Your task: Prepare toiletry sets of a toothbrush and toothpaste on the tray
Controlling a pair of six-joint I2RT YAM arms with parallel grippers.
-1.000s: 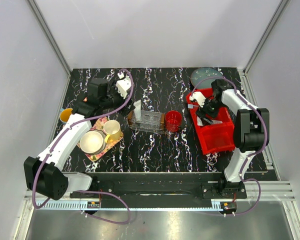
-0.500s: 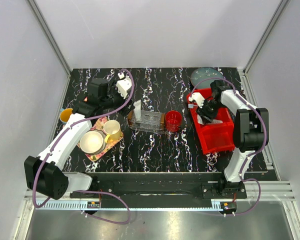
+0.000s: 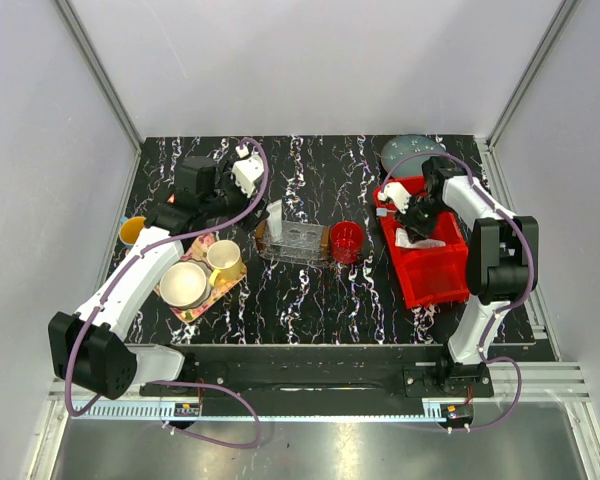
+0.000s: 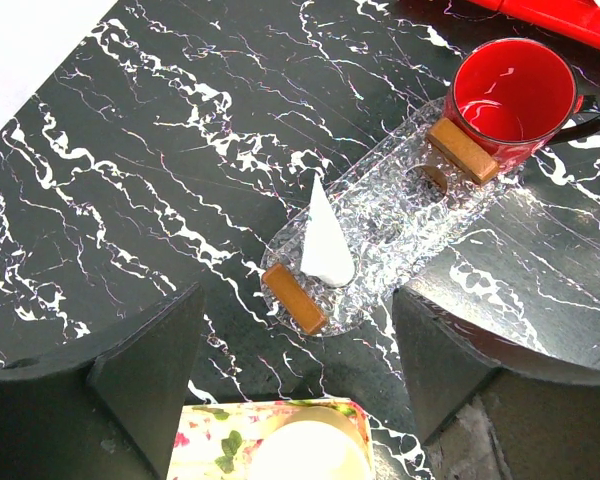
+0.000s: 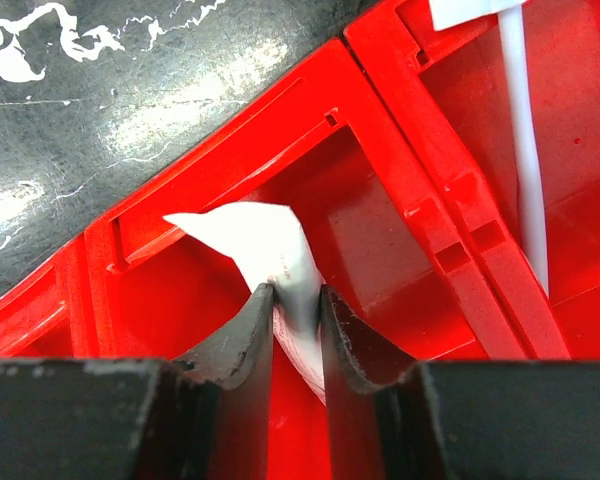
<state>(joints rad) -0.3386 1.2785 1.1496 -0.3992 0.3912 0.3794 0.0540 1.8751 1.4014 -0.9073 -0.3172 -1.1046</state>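
The clear tray [image 3: 298,244] [image 4: 410,205] with brown end handles sits mid-table. One white toothpaste tube [image 4: 326,243] stands tilted at its left end. My left gripper [image 4: 295,305] hovers open above and just near of that end, holding nothing. In the red bin [image 3: 435,276] [image 5: 410,180], my right gripper [image 5: 297,300] [image 3: 399,206] is shut on a second white toothpaste tube [image 5: 255,232], pinching its body, with the crimped end sticking out past the fingertips. A slim pale toothbrush [image 5: 521,140] lies in the neighbouring compartment of the bin.
A red mug [image 3: 347,241] [image 4: 510,95] stands against the tray's right end. A flowery tray [image 3: 223,284] [image 4: 220,440] with two cups is at the left, with a yellow cup [image 3: 132,231] beyond it. A grey plate [image 3: 410,152] lies behind the bin.
My right gripper's jaws have closed on the toothpaste tube inside the red bin. The left arm has stayed still.
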